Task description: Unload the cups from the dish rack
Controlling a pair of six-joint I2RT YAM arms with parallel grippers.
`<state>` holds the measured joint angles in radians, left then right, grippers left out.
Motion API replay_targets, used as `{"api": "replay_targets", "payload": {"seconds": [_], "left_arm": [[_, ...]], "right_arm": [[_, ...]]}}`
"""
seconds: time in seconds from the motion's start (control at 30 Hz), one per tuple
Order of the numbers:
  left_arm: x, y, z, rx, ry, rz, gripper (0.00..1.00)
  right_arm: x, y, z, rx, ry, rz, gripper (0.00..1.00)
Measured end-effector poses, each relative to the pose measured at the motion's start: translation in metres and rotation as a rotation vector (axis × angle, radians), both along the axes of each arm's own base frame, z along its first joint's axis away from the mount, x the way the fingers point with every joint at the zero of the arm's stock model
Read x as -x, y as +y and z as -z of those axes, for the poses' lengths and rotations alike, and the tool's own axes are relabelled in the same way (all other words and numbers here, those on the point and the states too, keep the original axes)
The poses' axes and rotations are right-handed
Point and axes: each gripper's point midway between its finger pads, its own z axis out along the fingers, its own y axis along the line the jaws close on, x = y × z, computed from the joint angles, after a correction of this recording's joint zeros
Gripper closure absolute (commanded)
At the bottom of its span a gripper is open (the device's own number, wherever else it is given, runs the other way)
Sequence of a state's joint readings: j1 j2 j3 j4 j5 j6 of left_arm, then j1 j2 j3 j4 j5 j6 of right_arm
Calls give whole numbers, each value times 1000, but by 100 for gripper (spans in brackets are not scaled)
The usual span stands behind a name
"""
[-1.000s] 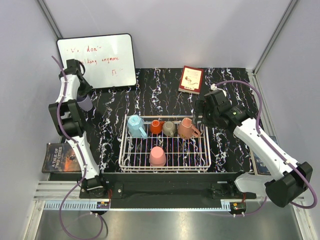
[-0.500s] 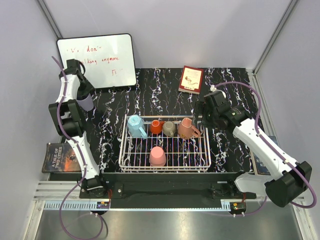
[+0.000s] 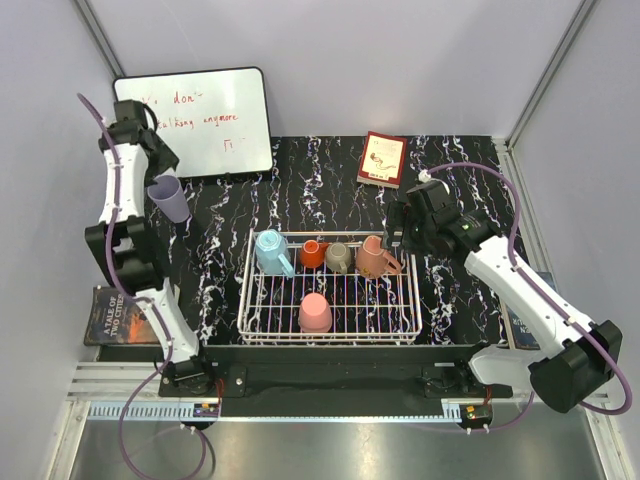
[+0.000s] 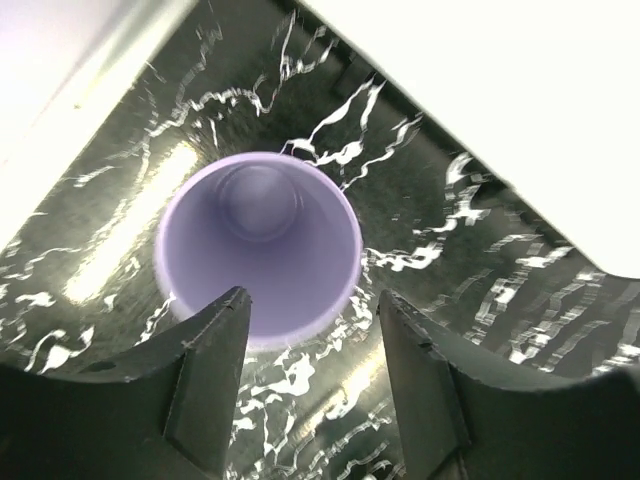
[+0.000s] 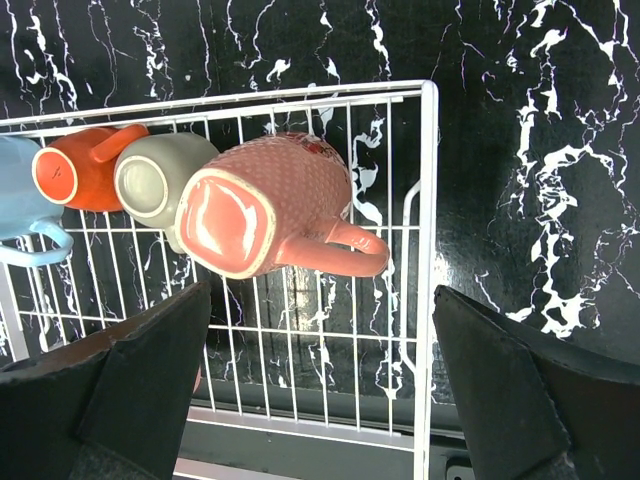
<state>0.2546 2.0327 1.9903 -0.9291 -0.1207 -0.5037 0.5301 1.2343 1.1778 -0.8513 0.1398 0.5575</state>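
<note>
A lavender tumbler (image 3: pixel 169 201) stands mouth up on the black marble table, left of the dish rack (image 3: pixel 330 340). My left gripper (image 3: pixel 153 170) is open just above it. In the left wrist view the tumbler (image 4: pixel 258 245) lies beyond the spread fingertips of the left gripper (image 4: pixel 310 300), free of them. In the rack are a light blue mug (image 3: pixel 270 250), an orange-red mug (image 3: pixel 314 253), a grey-olive mug (image 3: pixel 339 257), a salmon-pink mug (image 3: pixel 375 257) and a pink tumbler (image 3: pixel 315 312). My right gripper (image 3: pixel 395 236) hangs wide open over the salmon-pink mug (image 5: pixel 270 205), with nothing in it.
A whiteboard (image 3: pixel 195 120) with red writing leans at the back left. A red book (image 3: pixel 382 158) lies at the back. Other books lie at the left edge (image 3: pixel 120 315) and the right edge (image 3: pixel 520 322). The rack's right wire wall (image 5: pixel 430 200) runs between my right fingers.
My left gripper has opened, let go of the lavender tumbler and drawn up and back from it. The right gripper has stayed still over the salmon-pink mug.
</note>
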Motion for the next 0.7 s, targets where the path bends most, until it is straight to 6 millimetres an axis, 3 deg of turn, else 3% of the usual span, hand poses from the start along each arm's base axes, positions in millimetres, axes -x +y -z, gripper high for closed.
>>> {"api": "replay_targets", "payload": {"seconds": [0.13,0.2,0.3,0.37,0.43,0.53,0.6,0.7], "left_arm": [[14,-6,-64,-48,-124,-15,29],[24,-19,-101,-87,-201,-6,21],[45,-62,-147,-133,-304,67,14],[63,-111,-168,-145,-372,170,9],[86,-162,-174,-140,-407,293,7],[123,-232,-156,-117,-397,468,1],[148,-257,-131,-109,-348,537,1],[181,-267,-101,-110,-289,572,1]], "right_arm": [[0,-1,-2,1,-8,3,0],[-1,-2,-2,6,-15,9,0],[-5,-6,-7,1,-51,44,0],[-4,-8,-12,-29,-106,50,0],[3,-11,-21,-47,-135,39,0],[3,-3,-38,-55,-176,-8,0],[9,12,-44,-46,-196,-78,0],[31,43,-47,-40,-209,-220,0]]}}
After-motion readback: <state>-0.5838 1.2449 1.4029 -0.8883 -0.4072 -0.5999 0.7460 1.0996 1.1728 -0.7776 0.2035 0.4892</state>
